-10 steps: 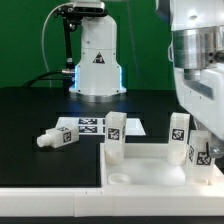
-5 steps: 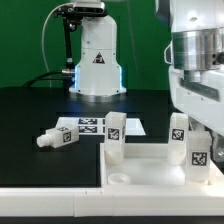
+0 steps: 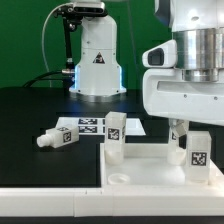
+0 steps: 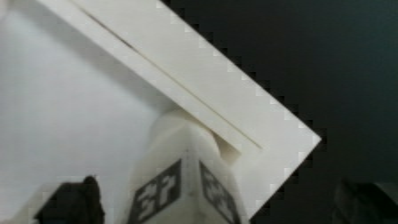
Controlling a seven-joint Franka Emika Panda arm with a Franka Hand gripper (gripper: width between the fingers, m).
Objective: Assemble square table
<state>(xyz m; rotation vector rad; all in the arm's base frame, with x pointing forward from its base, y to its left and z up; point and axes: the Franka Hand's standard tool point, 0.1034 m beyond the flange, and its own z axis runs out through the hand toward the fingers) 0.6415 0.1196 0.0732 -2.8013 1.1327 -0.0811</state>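
Note:
The white square tabletop (image 3: 150,178) lies at the front of the exterior view, rim up. One white tagged leg (image 3: 115,136) stands upright at its far left corner. Another tagged leg (image 3: 198,153) stands upright at its right side. A third leg (image 3: 58,138) lies on the black table to the left. My gripper (image 3: 188,133) hangs just above the right leg. In the wrist view that leg (image 4: 187,185) stands between my dark fingertips (image 4: 71,203), with a gap on each side. The jaws are open and hold nothing.
The marker board (image 3: 88,124) lies flat behind the lying leg. The white robot base (image 3: 96,60) stands at the back. My arm's large white housing (image 3: 185,95) hides the area behind the right leg. The tabletop's corner (image 4: 267,130) meets black table in the wrist view.
My hand has turned in place above the right leg. The right leg has turned; the other legs and tabletop have not moved.

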